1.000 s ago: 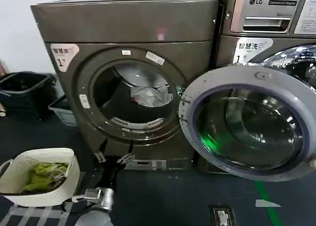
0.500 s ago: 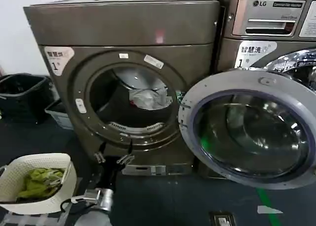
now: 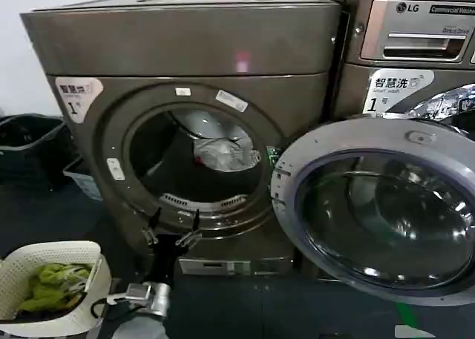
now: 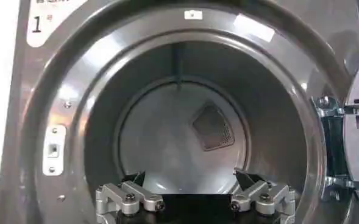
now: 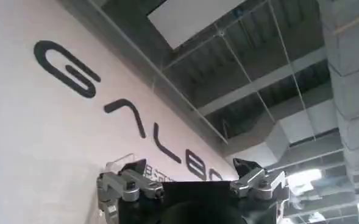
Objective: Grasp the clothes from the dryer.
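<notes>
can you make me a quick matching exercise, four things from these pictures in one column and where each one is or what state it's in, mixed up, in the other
Things:
1. clothes
2. dryer door
3. left gripper
4. white basket

States:
A. swung open to the right
B. open, at the porthole's lower rim
C. inside the drum
D. on the floor, holding yellow-green fabric

Pairs: 1-C, 2-A, 3-B, 4-D

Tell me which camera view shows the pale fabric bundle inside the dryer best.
The head view: the pale fabric bundle lies in plain sight inside the dryer drum, right of centre. The left wrist view looks into the drum past the open left tool without a recognisable bundle. The right wrist view faces a wall and ceiling.
</notes>
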